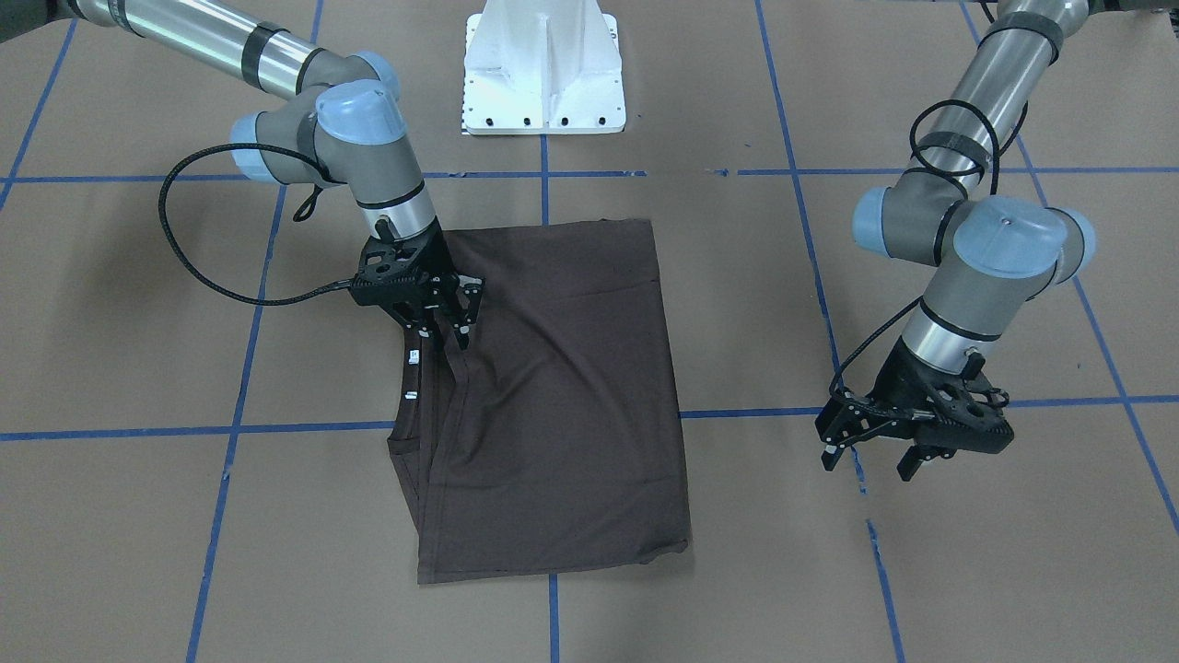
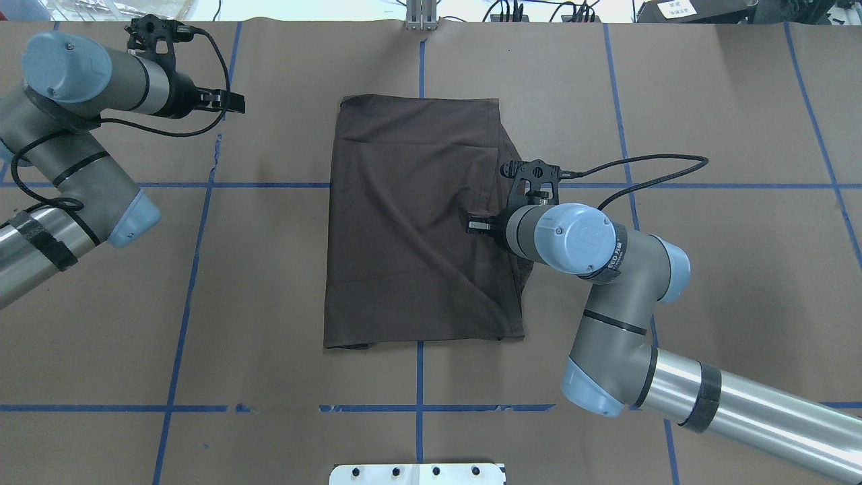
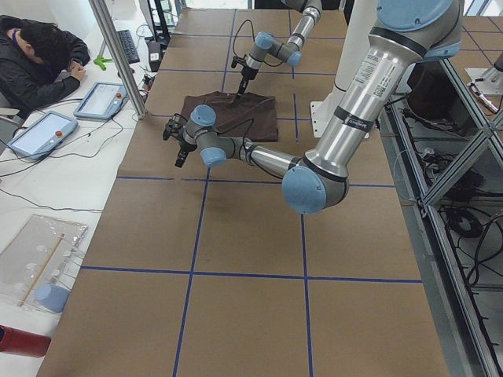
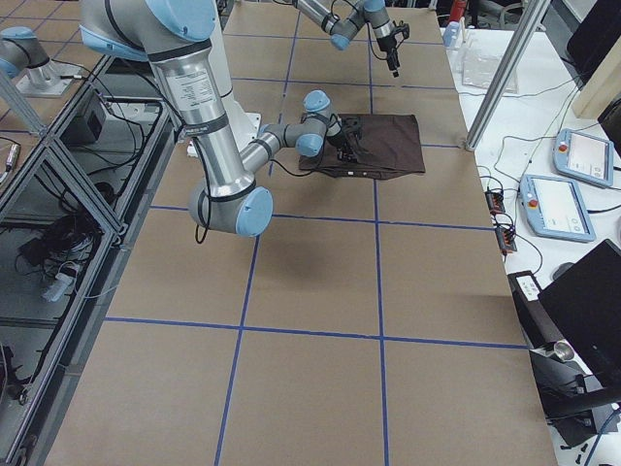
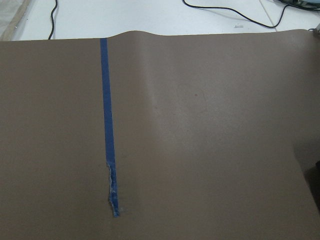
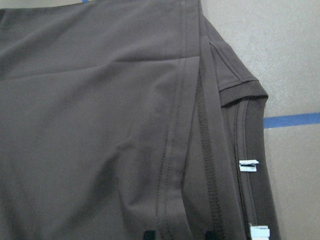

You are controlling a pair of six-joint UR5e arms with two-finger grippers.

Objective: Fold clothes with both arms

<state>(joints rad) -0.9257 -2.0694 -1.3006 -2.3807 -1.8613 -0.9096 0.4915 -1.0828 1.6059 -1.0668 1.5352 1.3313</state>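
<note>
The dark brown T-shirt (image 1: pixel 571 368) lies folded into a tall rectangle mid-table, also in the overhead view (image 2: pixel 411 222) and the right wrist view (image 6: pixel 100 125). Its white neck tags (image 1: pixel 412 359) show along the side nearest my right arm. My right gripper (image 1: pixel 458 339) is down on that side, its fingers still part open at a folded hem edge of the shirt, also in the overhead view (image 2: pixel 479 225). My left gripper (image 1: pixel 869 465) is open and empty, above bare table well away from the shirt, also in the overhead view (image 2: pixel 232 101).
The white pedestal base (image 1: pixel 543 74) stands at the robot's edge of the table. Blue tape lines (image 1: pixel 543 414) cross the brown table cover. An operator (image 3: pixel 39 55) sits past the far edge, with tablets (image 3: pixel 106 98) and a metal post (image 3: pixel 118 55).
</note>
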